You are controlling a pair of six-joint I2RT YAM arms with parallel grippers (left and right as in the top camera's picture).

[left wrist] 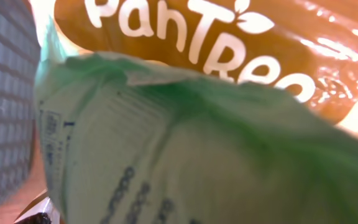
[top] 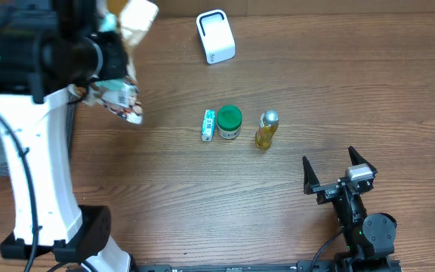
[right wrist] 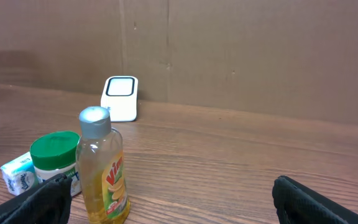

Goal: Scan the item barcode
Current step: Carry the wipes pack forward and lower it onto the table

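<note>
wooden worktop [top: 202,196] | left hand [top: 112,75] clamps snack bag [top: 123,102] at far left | right hand [top: 329,162] jaws spread, empty, near right | white scanner [top: 216,36] upright at back edge

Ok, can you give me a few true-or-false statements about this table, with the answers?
1. The left jaws hold a snack packet. True.
2. The right jaws grip the yellow bottle. False: they stand open and empty, apart from it.
3. The green-lidded jar stands between a small box and the bottle. True.
4. The white scanner touches the jar. False: it stands alone, well apart from the jar.
</note>
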